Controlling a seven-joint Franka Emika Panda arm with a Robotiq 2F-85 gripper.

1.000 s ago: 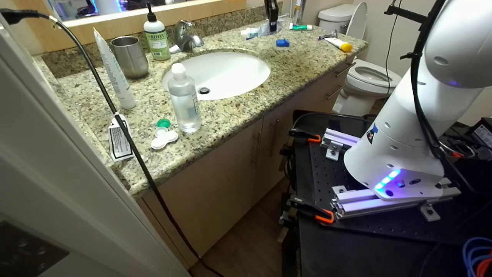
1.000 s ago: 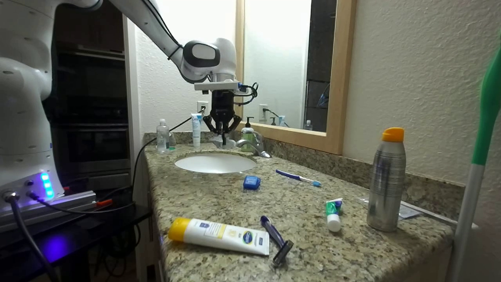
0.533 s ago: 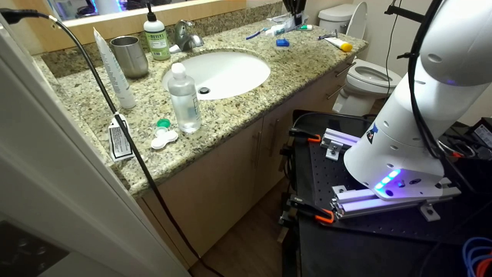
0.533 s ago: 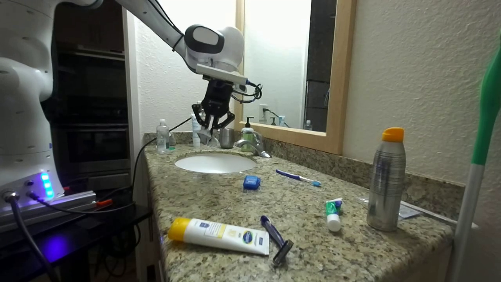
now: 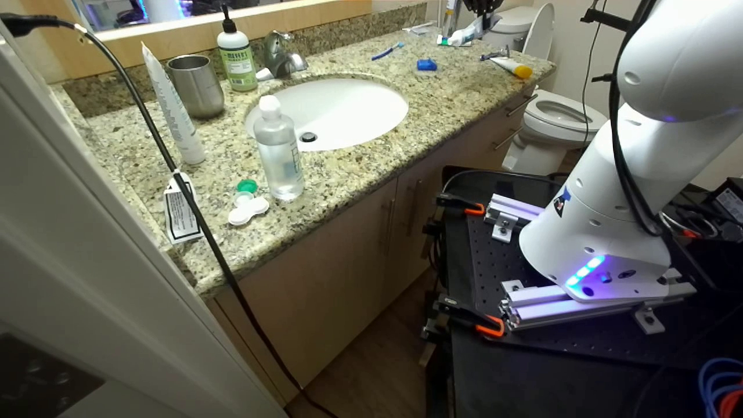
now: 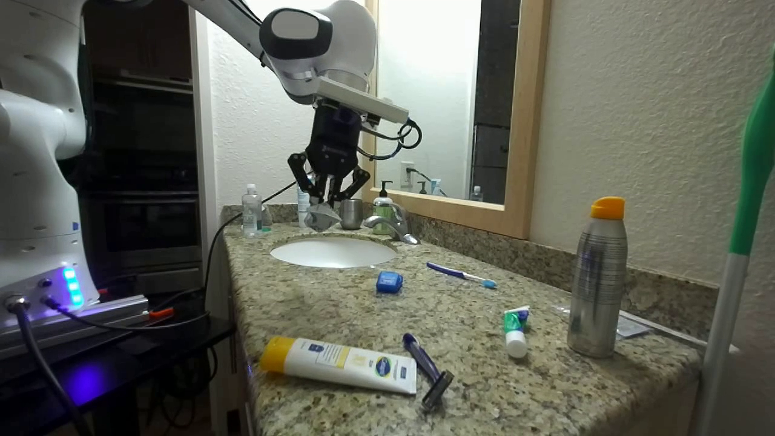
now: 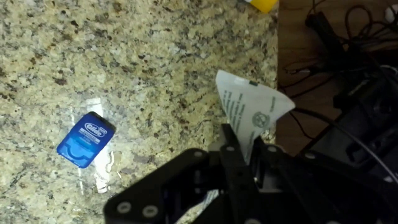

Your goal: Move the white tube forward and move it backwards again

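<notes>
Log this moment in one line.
gripper: clamped on white squeeze tube | tube: held above granite counter | blue Glide floss box: on counter

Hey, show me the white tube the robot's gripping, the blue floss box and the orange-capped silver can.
White tube (image 7: 253, 105), wrist view: its wide printed end.
Blue floss box (image 7: 85, 140), wrist view: its labelled top face.
Silver can (image 6: 597, 280), in an exterior view: its body.
</notes>
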